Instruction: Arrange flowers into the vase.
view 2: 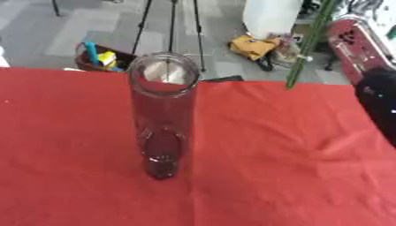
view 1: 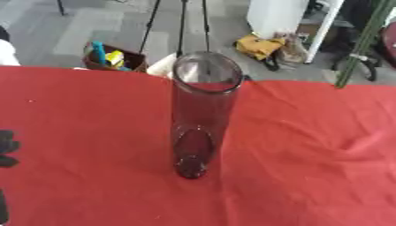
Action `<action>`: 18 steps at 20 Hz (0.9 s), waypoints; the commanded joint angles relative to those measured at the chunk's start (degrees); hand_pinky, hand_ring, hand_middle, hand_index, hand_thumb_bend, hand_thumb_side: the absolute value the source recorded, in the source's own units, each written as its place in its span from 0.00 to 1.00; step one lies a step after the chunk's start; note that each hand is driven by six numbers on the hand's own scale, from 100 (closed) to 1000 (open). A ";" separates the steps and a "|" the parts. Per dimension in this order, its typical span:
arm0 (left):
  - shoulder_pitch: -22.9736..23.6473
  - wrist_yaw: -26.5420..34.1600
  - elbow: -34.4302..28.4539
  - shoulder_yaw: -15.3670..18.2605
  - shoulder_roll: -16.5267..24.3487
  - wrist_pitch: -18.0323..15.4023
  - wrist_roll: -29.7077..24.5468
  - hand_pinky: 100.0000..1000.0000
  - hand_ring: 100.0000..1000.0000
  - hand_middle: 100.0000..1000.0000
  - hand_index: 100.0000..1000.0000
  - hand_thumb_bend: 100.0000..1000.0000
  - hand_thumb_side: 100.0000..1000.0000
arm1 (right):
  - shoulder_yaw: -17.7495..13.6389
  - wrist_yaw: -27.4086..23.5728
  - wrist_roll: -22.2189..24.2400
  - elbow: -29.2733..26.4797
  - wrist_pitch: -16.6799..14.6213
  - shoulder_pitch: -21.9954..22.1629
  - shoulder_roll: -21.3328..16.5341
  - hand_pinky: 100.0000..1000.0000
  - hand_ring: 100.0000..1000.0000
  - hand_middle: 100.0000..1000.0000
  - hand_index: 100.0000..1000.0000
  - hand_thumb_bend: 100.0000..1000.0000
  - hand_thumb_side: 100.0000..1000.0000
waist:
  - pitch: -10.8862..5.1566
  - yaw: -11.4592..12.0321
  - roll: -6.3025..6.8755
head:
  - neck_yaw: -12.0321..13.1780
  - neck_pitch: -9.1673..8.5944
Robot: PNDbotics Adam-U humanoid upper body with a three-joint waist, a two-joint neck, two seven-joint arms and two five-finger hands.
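Note:
A tall clear glass vase (view 1: 203,110) stands upright in the middle of the red tablecloth (view 1: 309,145), with nothing in it. A long green flower stem (view 2: 308,48) hangs slanted at the upper right. Its lower end is above the table's far edge, to the right of the vase mouth and apart from it. The stem's top runs out of view, so what holds it is hidden. A dark part of my right arm (view 2: 379,103) shows at the right edge. Only a black sliver of my left hand (view 1: 6,148) shows at the left edge, low over the cloth.
Beyond the table's far edge are tripod legs (view 1: 182,26), a box with colourful items (view 1: 112,57), a yellow bag (view 1: 259,46) and a white cabinet (view 1: 282,15) on the floor. A red and silver part of my raised right arm shows at the far right.

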 commanded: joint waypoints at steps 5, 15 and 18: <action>-0.87 0.14 -1.02 -0.64 1.14 -0.10 -0.22 0.53 0.65 0.67 0.74 0.00 0.66 | 0.13 0.80 -1.39 -0.89 -1.02 -2.35 -0.66 0.00 0.00 0.00 0.00 0.00 0.74 | -1.38 1.39 -0.74 | -1.48 -0.29; -1.28 0.44 -1.02 -0.86 1.29 -0.17 -0.55 0.53 0.65 0.67 0.74 0.00 0.66 | 1.34 3.34 -3.06 -1.49 -2.19 -4.58 0.29 0.00 0.00 0.00 0.00 0.00 0.74 | -1.48 2.59 -1.52 | -3.30 -0.11; -1.32 0.50 -1.02 -0.96 1.38 -0.04 -0.76 0.52 0.65 0.67 0.74 0.00 0.66 | 1.50 3.52 -3.20 -1.53 -2.36 -5.05 0.29 0.00 0.00 0.00 0.00 0.00 0.73 | -1.50 2.82 -1.77 | -3.59 -0.11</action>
